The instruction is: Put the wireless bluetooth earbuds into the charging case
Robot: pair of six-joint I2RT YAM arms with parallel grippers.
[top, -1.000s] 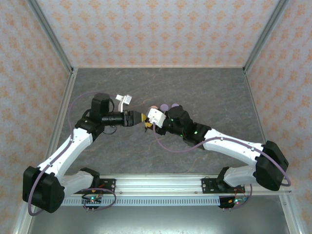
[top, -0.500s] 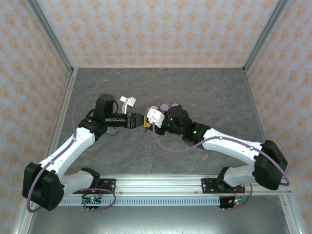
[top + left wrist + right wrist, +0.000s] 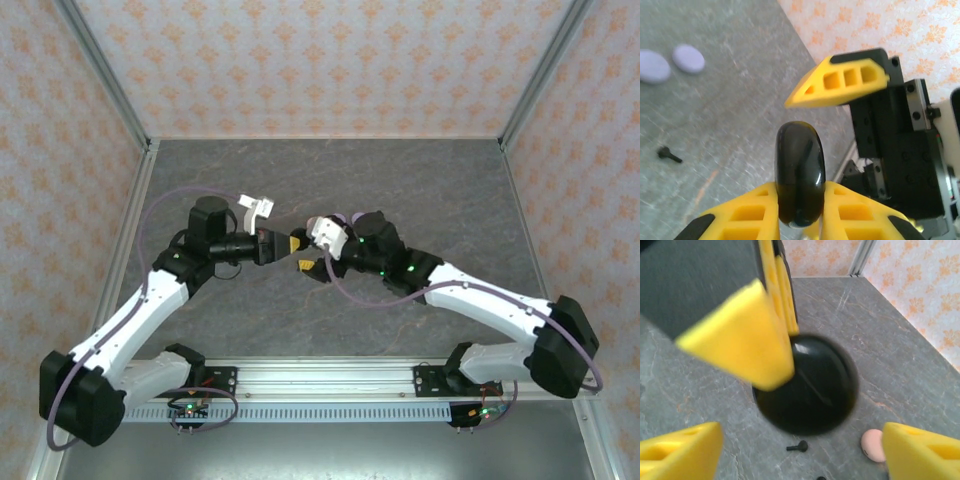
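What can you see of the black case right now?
The black case is a glossy, round, disc-shaped shell, plastic by its look, with no open lid visible. It stands on edge, seemingly lifted off the grey table, and is clamped across its two flat faces by the yellow fingers of the left gripper. The right gripper stands open on either side, not touching it.

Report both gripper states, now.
Left gripper: closed on the black case.
Right gripper: open, holding nothing.
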